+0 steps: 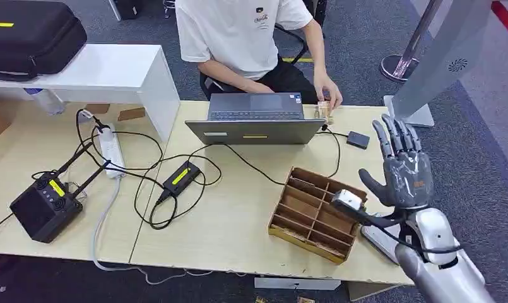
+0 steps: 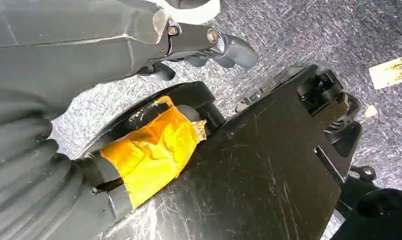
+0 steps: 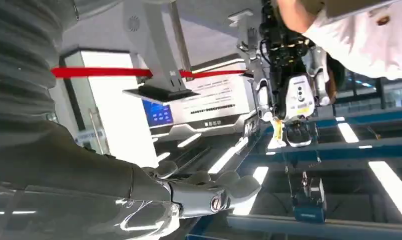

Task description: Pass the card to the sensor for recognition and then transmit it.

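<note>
- I have the wooden table [image 1: 238, 227] in front of me, with a person [image 1: 245, 38] seated on the far side behind an open laptop [image 1: 256, 120], their hand resting just beside its right corner.
- A wooden divided tray [image 1: 314, 214] sits near my right edge of the table; its compartments look empty from the head view, though I cannot be sure.
- My right hand [image 1: 404, 170] is raised above the table's right edge, palm facing away and fingers spread, holding nothing.
- My left hand [image 2: 208, 47] hangs low over the carpet; its fingers are open with nothing in them.
- A small dark square [image 1: 358, 139] lies on the table right of the laptop; I take it for the sensor, but cannot confirm.
- I cannot find the card on the table or in either hand.
- My judgement: nothing is scanned or handed over yet; fetching the card, presenting it and passing it on all remain.
</note>
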